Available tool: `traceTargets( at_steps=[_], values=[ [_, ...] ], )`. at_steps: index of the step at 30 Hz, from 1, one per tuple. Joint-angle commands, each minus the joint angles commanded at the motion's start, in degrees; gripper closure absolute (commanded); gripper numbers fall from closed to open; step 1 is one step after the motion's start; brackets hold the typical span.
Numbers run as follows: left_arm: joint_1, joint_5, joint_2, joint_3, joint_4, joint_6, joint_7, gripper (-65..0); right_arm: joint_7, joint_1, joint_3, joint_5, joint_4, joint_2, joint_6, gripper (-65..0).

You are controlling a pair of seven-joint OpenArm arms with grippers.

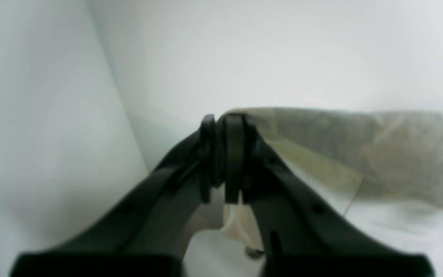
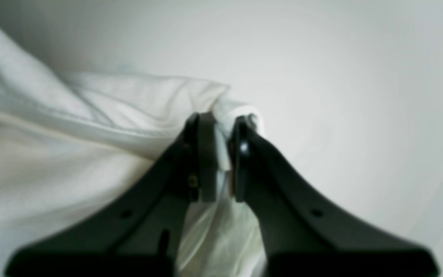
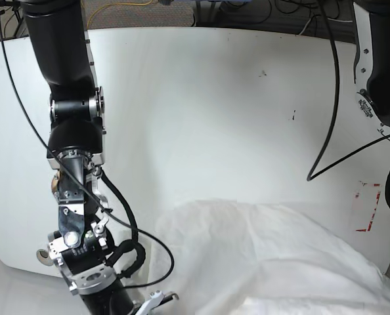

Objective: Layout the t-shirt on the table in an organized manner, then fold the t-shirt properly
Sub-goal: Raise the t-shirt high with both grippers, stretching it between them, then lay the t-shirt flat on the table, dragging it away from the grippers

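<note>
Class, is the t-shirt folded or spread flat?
Neither: the t-shirt lies rumpled on the table, its edges pinched by the left gripper and right gripper.

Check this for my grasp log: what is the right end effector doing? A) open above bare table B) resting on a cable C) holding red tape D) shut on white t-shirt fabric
D: in the right wrist view the right end effector is pinched shut on a bunched fold of the t-shirt.
</note>
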Motion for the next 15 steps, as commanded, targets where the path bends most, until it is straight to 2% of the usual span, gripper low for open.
traceTargets(
  at_steps=[5,15],
  values=[
    [7.47,-1.58,0.26,-0.18,0.97,-1.85,0.88,0.0,0.0,-8.88,0.09,-0.09,3.96,0.0,0.0,0.0],
    [30.15,-11.25,1.76,-7.56,1.41,-1.85,0.79,0.0,0.44,-30.68,0.18,-0.18,10.29,-0.26,-0.09,0.0]
  ],
)
